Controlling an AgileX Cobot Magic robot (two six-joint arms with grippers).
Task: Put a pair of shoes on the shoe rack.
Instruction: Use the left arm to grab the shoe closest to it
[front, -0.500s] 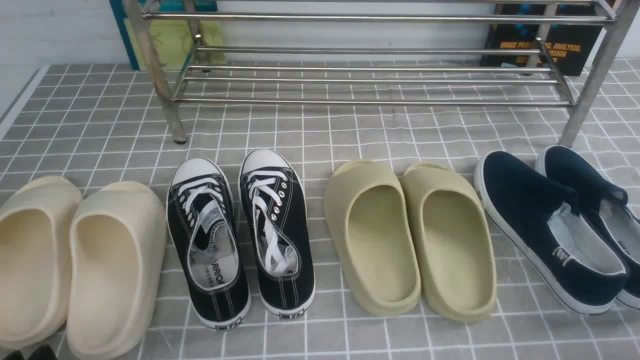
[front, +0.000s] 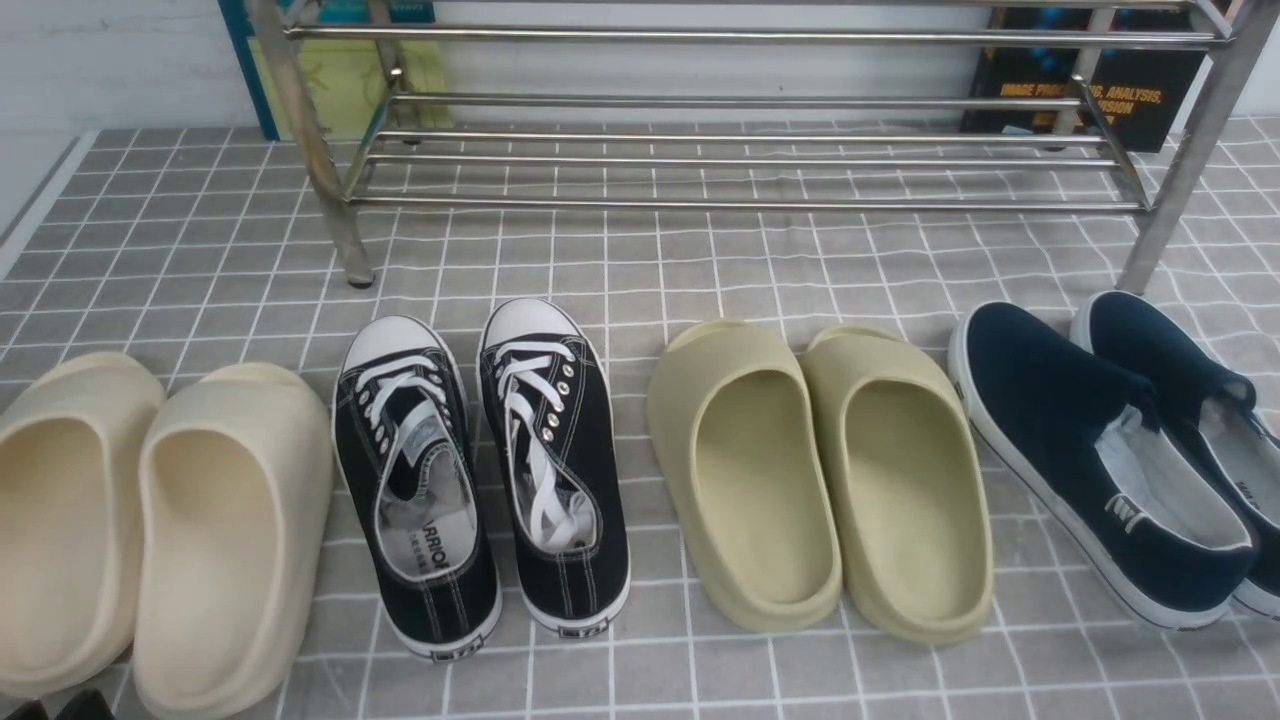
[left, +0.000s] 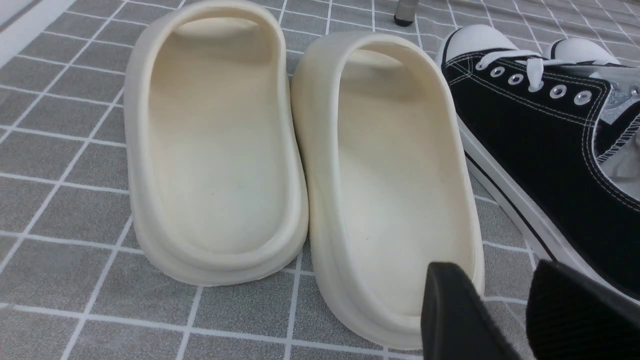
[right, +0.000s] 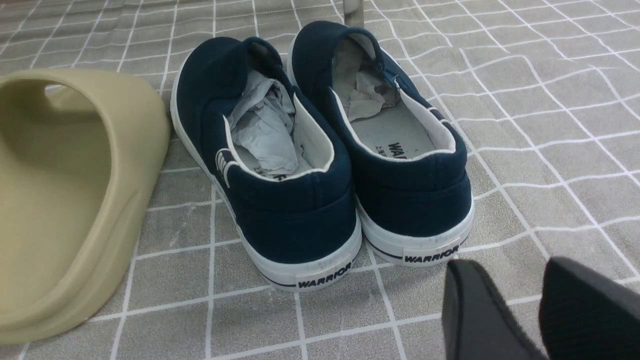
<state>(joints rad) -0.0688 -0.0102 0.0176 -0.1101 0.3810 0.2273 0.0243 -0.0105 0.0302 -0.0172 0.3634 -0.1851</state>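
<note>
Left claw (left: 517, 320) and right claw (right: 532, 320) hover, jaws parted.

Your left gripper (left: 500, 272), two matte black jaws, one smooth with rounded tip, one finely ribbed, your right gripper (right: 512, 265), identical black jaws, same ribbing.

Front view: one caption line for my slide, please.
Black sneakers between beige slides and olive slides, before the steel shoe rack.
</note>
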